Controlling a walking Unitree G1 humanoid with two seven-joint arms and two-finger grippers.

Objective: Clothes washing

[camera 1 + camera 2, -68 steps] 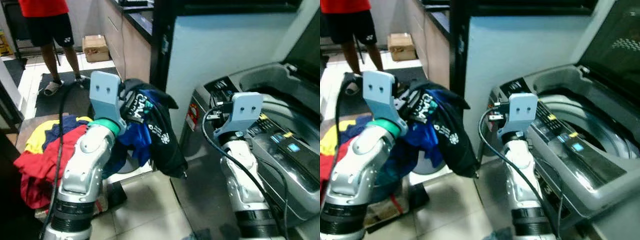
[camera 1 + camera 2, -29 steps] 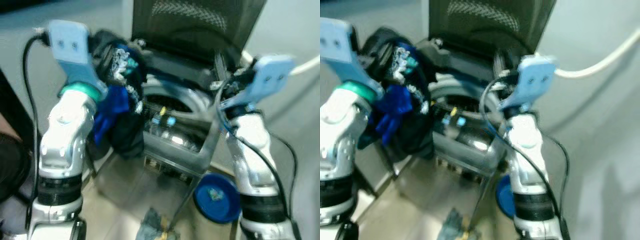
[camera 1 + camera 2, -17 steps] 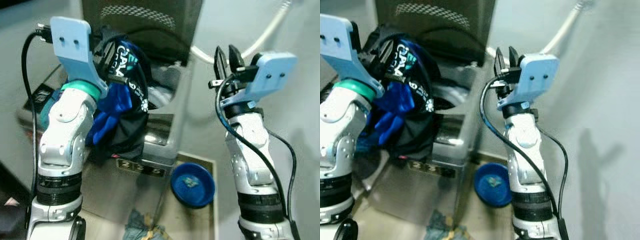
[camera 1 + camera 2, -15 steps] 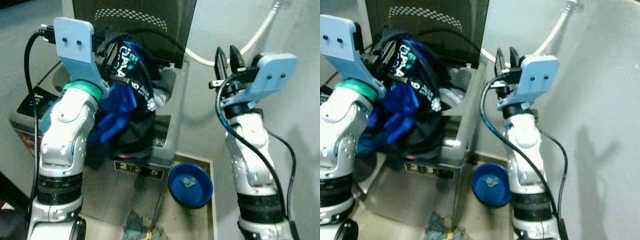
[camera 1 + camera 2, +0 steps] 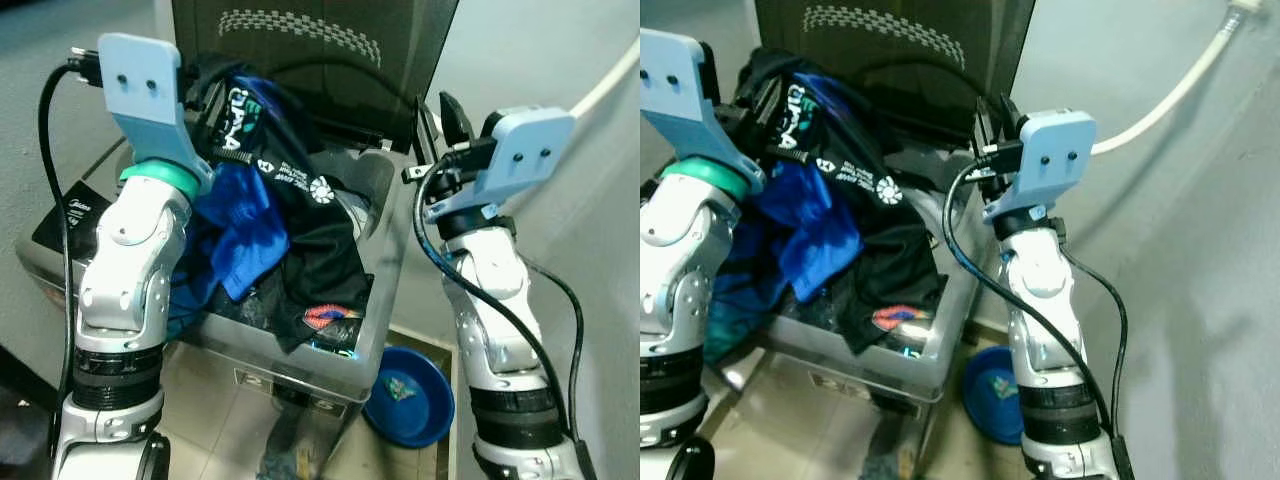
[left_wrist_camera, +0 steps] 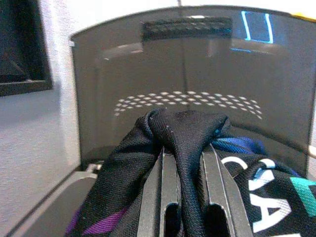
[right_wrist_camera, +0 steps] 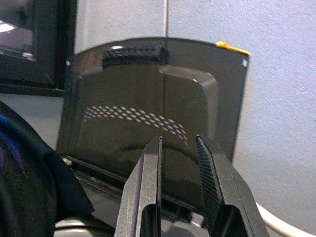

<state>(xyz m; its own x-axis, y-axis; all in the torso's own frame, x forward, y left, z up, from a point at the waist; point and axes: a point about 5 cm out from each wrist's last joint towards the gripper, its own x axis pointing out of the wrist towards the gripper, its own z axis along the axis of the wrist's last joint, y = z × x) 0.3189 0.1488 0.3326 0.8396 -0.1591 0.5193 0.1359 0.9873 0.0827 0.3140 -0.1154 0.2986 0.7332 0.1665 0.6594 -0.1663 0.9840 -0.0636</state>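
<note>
Above the open washer [image 5: 385, 215] your left hand [image 6: 186, 163] is raised, and its two fingers are closed on a bundle of clothes [image 5: 270, 215], black and blue with white print. Below this hand the clothes hang down over the washer's opening. Beyond both hands the dark lid [image 5: 300, 50] stands upright. Your right hand [image 7: 178, 170] is up beside the washer's right edge, fingers slightly apart, holding nothing. Under it, a blue basin [image 5: 410, 398] lies on the floor.

Grey wall [image 5: 520, 50] — tiled floor [image 5: 200, 400]
</note>
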